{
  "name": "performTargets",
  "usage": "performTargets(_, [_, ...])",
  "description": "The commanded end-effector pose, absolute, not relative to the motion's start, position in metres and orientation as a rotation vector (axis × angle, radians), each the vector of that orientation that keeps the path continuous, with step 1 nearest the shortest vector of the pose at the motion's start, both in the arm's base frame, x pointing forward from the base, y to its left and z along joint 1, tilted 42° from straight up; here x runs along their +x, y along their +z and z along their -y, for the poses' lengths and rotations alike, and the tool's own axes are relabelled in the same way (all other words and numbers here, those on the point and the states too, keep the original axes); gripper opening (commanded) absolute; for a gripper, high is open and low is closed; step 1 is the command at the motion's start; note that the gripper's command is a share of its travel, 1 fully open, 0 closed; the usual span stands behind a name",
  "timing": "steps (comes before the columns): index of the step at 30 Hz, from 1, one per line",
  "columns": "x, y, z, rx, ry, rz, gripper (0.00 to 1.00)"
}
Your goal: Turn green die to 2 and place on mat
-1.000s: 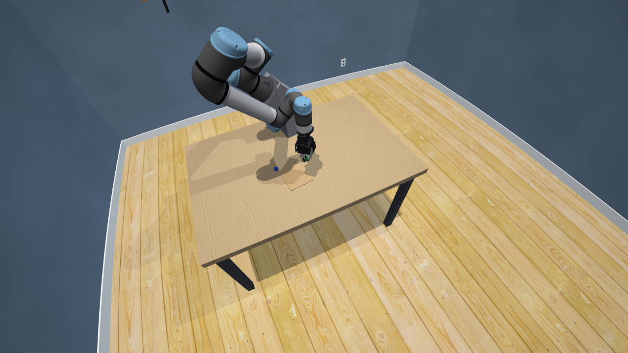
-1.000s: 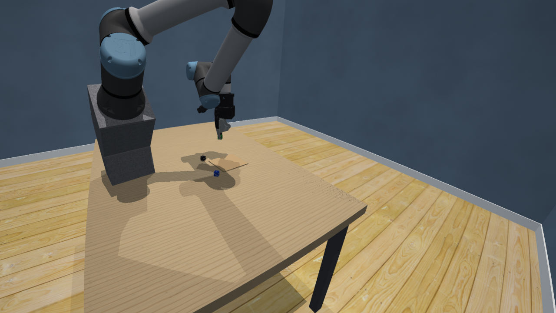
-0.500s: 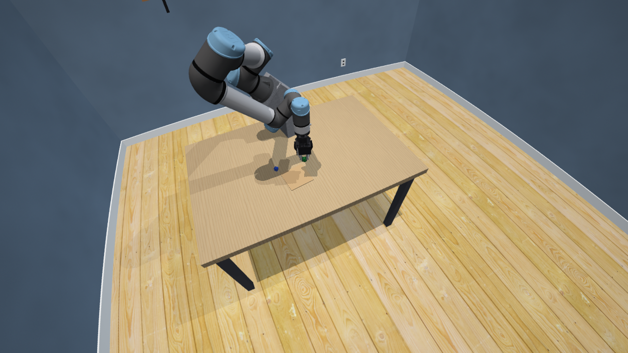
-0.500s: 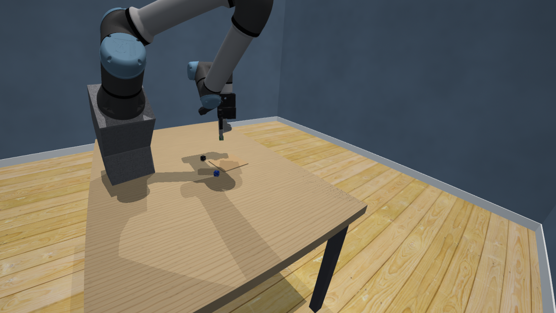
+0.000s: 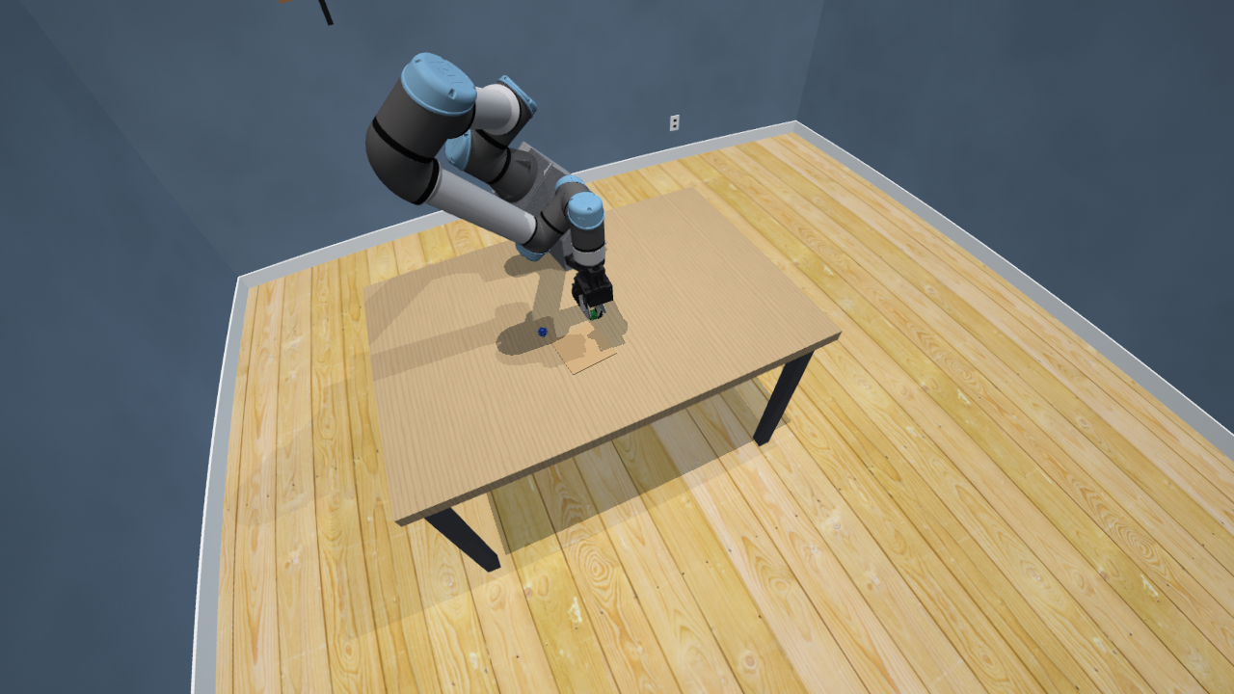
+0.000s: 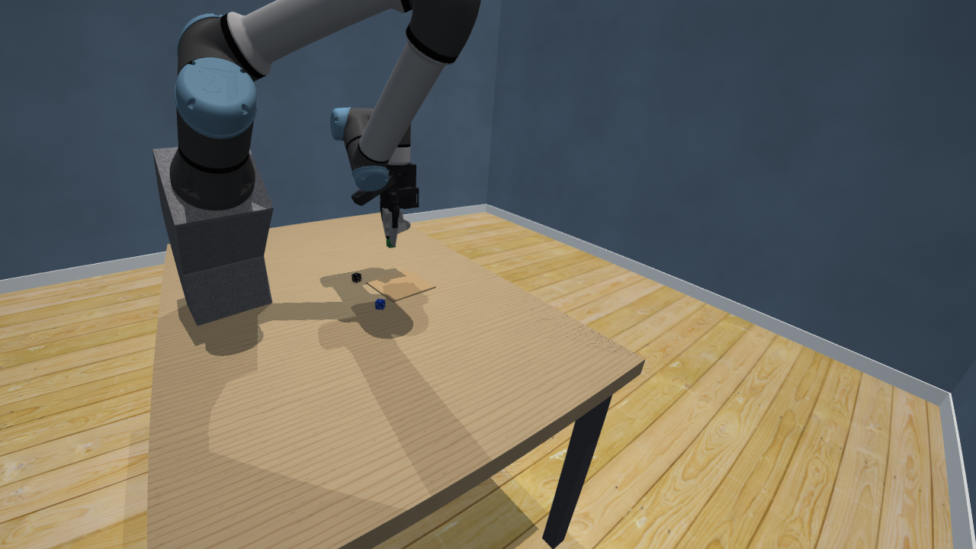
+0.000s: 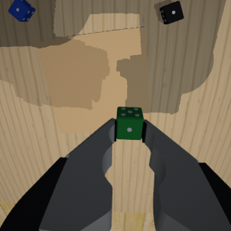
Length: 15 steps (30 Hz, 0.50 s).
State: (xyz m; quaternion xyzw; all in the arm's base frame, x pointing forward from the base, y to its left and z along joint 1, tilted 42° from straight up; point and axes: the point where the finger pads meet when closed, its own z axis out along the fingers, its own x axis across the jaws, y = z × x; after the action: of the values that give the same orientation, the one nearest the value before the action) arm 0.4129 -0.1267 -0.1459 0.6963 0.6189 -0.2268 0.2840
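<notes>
My gripper is shut on the green die and holds it in the air above the table, over the edge of the tan mat. In the wrist view the die's face toward the camera shows one pip and the face beyond it shows five. The held die also shows in the top view and in the exterior view, well above the mat. The mat also lies under the gripper in the top view.
A blue die lies on the table off the mat, also seen in the exterior view and the top view. A black die lies off the mat's other side. The arm's grey base block stands at the table's back.
</notes>
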Motion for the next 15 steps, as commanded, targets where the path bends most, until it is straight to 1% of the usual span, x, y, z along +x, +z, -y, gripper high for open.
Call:
performTargets(1, [0.412, -0.14, 0.133, 1.729, -0.661, -1.836, 0.03])
performTargets(15, [0.412, -0.13, 0.143, 1.471, -0.775, -2.111, 0.03])
